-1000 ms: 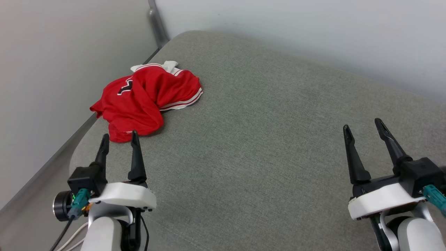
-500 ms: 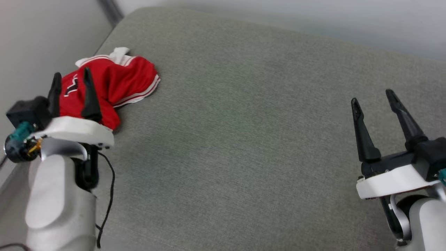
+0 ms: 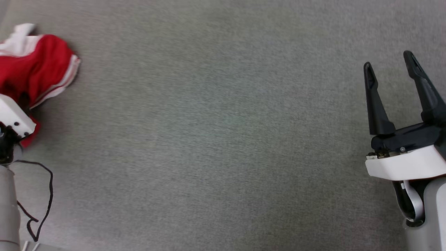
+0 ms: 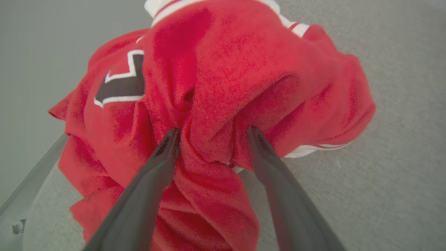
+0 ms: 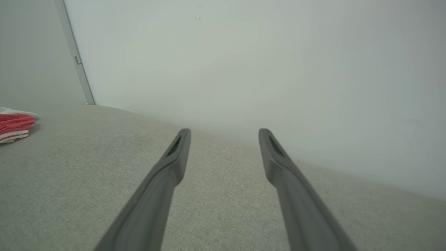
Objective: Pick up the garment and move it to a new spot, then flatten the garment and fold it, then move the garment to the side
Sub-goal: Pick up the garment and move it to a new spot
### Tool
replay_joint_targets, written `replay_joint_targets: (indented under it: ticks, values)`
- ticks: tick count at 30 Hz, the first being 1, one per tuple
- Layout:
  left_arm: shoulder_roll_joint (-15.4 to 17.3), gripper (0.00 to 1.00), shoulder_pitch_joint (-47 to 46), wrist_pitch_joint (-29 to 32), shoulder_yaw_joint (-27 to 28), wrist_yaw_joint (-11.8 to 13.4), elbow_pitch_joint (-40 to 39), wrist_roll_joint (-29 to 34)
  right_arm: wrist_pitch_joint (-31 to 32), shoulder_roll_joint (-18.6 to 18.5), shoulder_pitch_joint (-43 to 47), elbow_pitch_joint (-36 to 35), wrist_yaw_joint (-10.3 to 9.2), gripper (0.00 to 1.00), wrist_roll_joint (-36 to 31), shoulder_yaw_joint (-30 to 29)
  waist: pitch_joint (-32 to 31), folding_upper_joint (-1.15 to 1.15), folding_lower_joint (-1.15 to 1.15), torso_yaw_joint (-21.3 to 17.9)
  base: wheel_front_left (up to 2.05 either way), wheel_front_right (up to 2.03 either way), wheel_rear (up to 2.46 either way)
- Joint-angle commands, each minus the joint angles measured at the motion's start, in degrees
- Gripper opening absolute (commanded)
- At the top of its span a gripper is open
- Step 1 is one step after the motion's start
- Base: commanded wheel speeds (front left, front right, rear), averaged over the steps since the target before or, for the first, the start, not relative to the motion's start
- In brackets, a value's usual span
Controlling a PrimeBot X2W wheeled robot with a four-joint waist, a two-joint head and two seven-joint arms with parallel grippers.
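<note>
There is one garment [image 3: 38, 69] here, a red jersey-style shirt lying crumpled in a heap at the far left of the grey upholstered surface [image 3: 209, 139], close to that surface's edge and the pale wall [image 5: 244, 52] beside it. One white sleeve [image 3: 17, 38] pokes out at the top of the heap, and white-and-red striped trim runs along its right edge. From the left wrist view, one piece of the black, white-outlined number print [image 4: 122, 83] shows among the folds.

There are two grippers, each with two long dark fingers. The left gripper [image 4: 213, 130] is down on the garment [image 4: 226, 62]. Its fingers [image 4: 146, 188] are spread wide, their tips pressed into the red cloth with one raised fold standing between them. The jaws are not pinched together, so nothing is gripped yet. In the head view its white wrist housing [image 3: 12, 118] sits over the lower part of the heap, and one thin black cable [image 3: 50, 188] loops below it.

The right gripper [image 3: 388, 61] hangs well apart from the shirt, over the bare grey fabric on the right. Its fingers [image 3: 376, 104] are spread wide with nothing between them. From the right wrist view that gripper [image 5: 224, 132] points toward the wall, with the garment [image 5: 14, 125] a small red patch far off at the left edge, near one grey upright strip [image 5: 75, 59] in the corner.
</note>
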Motion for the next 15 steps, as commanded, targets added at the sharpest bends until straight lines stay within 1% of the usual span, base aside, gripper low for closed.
replay_joint_targets:
  ticks: [1, 5, 6, 7, 9, 11, 12, 13, 15]
  values:
    - [0.7, 1.0, -0.8, 2.0, 0.4, 0.9, 1.1, -0.5, -0.3, -0.2, -1.1, -0.4, -0.04, 1.0, 0.6, -0.1, 3.5, 0.0, -0.01, -2.9, 0.0, 0.0, 0.0]
    - [1.4, 1.0, 0.5, 7.1, 1.6, 3.1, 4.0, -1.7, -0.5, -0.3, -1.6, -0.4, -0.04, 1.0, 0.8, -0.2, 5.2, 0.0, -0.01, -3.6, 0.0, 0.0, 0.0]
    - [1.4, 1.0, 0.5, 7.1, 1.6, 3.1, 4.0, -1.7, -0.5, -0.3, -1.6, -0.4, -0.04, 1.0, 0.8, -0.2, 5.2, 0.0, -0.01, -3.6, 0.0, 0.0, 0.0]
    - [1.2, 1.0, 1.7, 8.5, 1.5, 3.3, 4.7, -1.9, -0.8, -0.4, -1.8, -0.4, -0.04, 1.0, 0.8, -0.2, 5.7, 0.0, -0.01, -3.7, 0.0, 0.0, 0.0]
    - [1.2, 1.0, 2.6, 7.4, 1.1, 3.7, 4.1, -1.3, -0.8, -0.5, -2.0, -0.5, -0.04, 1.0, 0.8, -0.2, 5.9, 0.0, -0.01, -3.7, 0.0, 0.0, 0.0]
    - [0.3, 1.0, 3.2, 8.4, 0.8, 3.1, 4.1, -1.9, -0.7, -0.5, -2.0, -0.5, -0.04, 1.0, 0.8, -0.2, 5.8, 0.0, -0.01, -3.6, 0.0, 0.0, 0.0]
    - [0.2, 0.38, 3.3, 8.0, 0.6, 3.1, 3.7, -1.8, -0.7, -0.5, -2.0, -0.5, -0.04, 1.0, 0.8, -0.2, 5.6, 0.0, -0.01, -3.5, 0.0, 0.0, 0.0]
    - [0.2, 0.0, 3.2, 7.0, 0.7, 3.4, 3.1, -1.8, -0.7, -0.5, -2.1, -0.5, -0.04, 1.0, 0.7, -0.1, 5.3, 0.0, -0.01, -3.4, 0.0, 0.0, 0.0]
    - [0.5, 0.0, 2.5, 5.5, 0.2, 3.5, 1.6, -1.2, -0.9, -0.4, -2.0, -0.3, -0.04, 1.0, 0.7, -0.1, 4.3, 0.0, -0.01, -3.1, 0.0, 0.0, 0.0]
